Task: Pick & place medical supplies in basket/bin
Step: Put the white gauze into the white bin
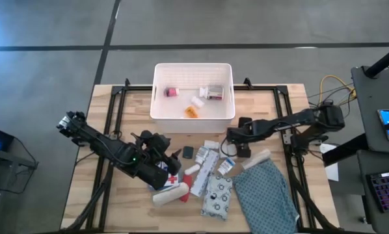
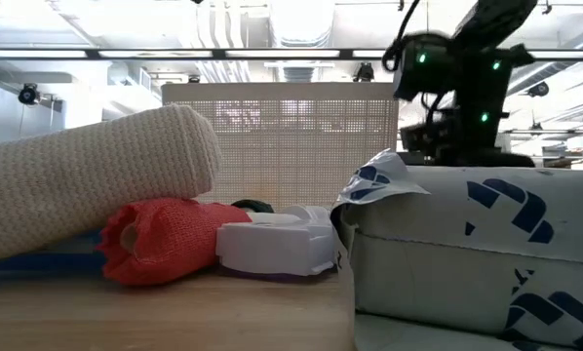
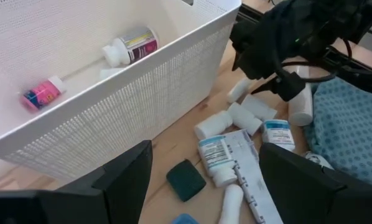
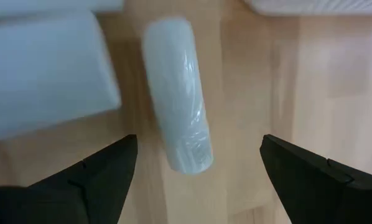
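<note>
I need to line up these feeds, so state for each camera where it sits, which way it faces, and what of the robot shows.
High view: overhead, facing straight down on the white perforated plastic basket; both dark arms show.
Low view: at tabletop height, facing level across at a beige bandage roll; one arm hangs behind.
Left wrist view: on the left arm, facing the basket; open left gripper, and the right arm beyond.
Right wrist view: close above the wood, facing a clear wrapped cylinder; open right gripper.
Shared: high and left wrist views both show the basket.

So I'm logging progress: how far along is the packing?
A few supplies, including a pill bottle and orange vial, already lie in the basket. The open right gripper hovers over a white tube. The left gripper is open, empty. Most supplies remain on the table.
</note>
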